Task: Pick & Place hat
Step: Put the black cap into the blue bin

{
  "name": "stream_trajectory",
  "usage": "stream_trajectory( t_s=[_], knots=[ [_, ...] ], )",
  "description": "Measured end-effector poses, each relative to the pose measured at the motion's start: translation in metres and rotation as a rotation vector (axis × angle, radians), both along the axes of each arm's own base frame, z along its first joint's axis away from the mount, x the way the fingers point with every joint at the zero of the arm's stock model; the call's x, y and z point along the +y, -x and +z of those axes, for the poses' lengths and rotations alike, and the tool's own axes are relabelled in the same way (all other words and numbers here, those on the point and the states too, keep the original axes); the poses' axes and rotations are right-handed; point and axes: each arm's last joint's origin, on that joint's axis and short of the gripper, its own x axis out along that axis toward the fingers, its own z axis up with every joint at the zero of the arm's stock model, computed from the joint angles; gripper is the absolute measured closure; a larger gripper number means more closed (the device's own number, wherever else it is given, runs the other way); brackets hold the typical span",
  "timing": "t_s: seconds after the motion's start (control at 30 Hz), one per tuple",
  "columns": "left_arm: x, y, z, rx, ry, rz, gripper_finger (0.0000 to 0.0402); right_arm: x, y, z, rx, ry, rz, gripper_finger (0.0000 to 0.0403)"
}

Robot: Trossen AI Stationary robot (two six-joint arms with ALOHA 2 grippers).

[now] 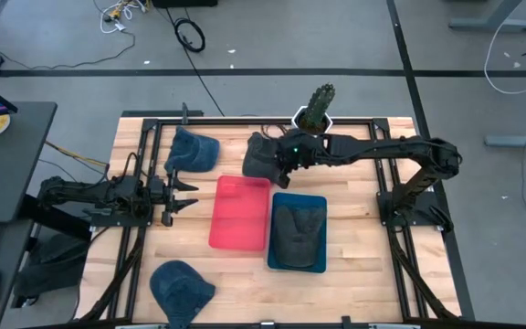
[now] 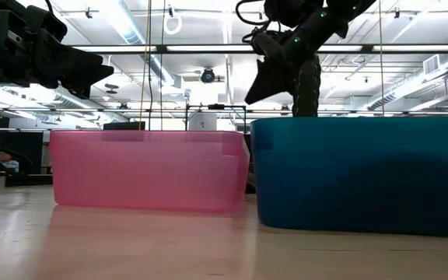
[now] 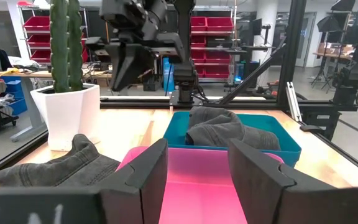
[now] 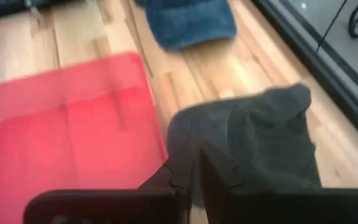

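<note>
Right gripper [image 1: 277,157], fingers nearly together, hovers over the dark grey cloth hat [image 1: 260,157] just beyond the pink plastic bin [image 1: 240,212], which is empty; picking and placing remain. Beside that bin, a blue bin [image 1: 321,206] already holds a grey hat [image 1: 298,233]. Two blue hats [image 1: 194,151] wait; the potted cactus [image 1: 315,110] stands near. Left gripper [image 1: 183,194] hangs open.

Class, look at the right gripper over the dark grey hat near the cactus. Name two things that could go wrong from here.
1. The right gripper is still well above the dark grey hat, jaws barely parted; a lift might catch only a thin fold that slips out.
2. The cactus in its white pot stands close behind that arm; a swing could knock it over.
</note>
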Motion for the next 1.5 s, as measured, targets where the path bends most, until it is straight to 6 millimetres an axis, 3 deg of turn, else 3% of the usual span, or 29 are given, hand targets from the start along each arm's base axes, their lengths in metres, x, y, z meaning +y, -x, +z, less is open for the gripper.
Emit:
stream_trajectory(
  t_s=[0.3, 0.63, 0.93, 1.3, 1.5],
  knots=[
    [0.000, 0.000, 0.000, 0.000, 0.000, 0.000, 0.0229, -0.024, 0.002, -0.001, -0.033, -0.046, 0.000, 0.0332],
    [0.000, 0.000, 0.000, 0.000, 0.000, 0.000, 0.0229, -0.038, 0.002, -0.003, -0.025, 0.039, 0.042, 0.0242],
    [0.000, 0.000, 0.000, 0.000, 0.000, 0.000, 0.0229, -0.058, -0.012, -0.032, -0.003, 0.059, 0.026, 0.0182],
    [0.000, 0.000, 0.000, 0.000, 0.000, 0.000, 0.0229, -0.076, -0.019, -0.078, 0.102, -0.043, 0.000, 0.0179],
    [0.000, 0.000, 0.000, 0.000, 0.000, 0.000, 0.0229, -0.080, -0.022, -0.092, 0.113, -0.075, -0.010, 0.0179]
  ],
)
